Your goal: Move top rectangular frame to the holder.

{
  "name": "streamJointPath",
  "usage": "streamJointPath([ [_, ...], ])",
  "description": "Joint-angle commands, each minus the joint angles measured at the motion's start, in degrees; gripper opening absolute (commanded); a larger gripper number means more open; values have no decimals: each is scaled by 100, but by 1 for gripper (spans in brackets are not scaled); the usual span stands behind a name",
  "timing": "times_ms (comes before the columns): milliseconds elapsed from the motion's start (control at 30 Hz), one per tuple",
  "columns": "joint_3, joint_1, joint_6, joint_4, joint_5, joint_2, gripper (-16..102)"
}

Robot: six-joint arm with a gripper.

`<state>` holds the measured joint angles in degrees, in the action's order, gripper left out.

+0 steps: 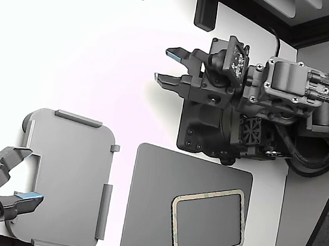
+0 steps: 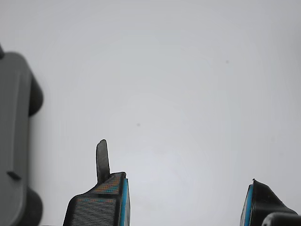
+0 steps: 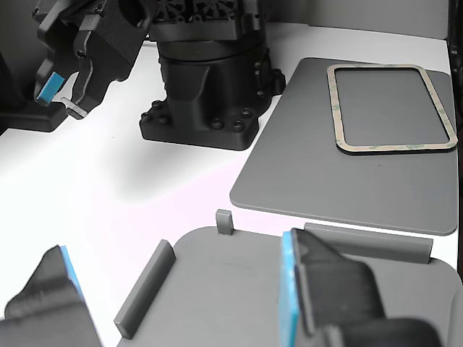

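In the wrist view the gripper (image 2: 186, 202) shows only its fingertips, cut by the picture's edge; beside it a blurred grey shape (image 2: 16, 141), perhaps the holder.

Bright, overexposed white table (image 1: 72, 45) glares; close hand (image 2: 186, 202) edges blur; shadows stay soft.

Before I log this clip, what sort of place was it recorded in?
Probably a robot lab or assembly test bench, not a home. A bare white tabletop carries two arms, a dark gray mat bearing a tan rectangular frame, and a light gray holder with raised tabs. The gripper is open.
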<state>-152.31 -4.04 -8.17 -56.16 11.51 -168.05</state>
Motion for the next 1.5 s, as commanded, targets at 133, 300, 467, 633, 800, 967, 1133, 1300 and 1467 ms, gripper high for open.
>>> streamJointPath([
  [133,123,105,0,35,-26,-123,100],
  [300,123,105,0,35,-26,-123,100],
  [467,123,105,0,35,-26,-123,100],
  [633,571,105,9,18,-35,229,100],
  [800,1160,97,0,-26,-35,721,100],
  [967,1942,-35,448,-264,-360,1547,100],
  [1133,2900,-967,1178,-861,-325,2399,100],
  [1300,3568,-2347,1257,-1090,-9,2988,100],
  [1467,4017,-3604,1134,-1195,255,3665,100],
])
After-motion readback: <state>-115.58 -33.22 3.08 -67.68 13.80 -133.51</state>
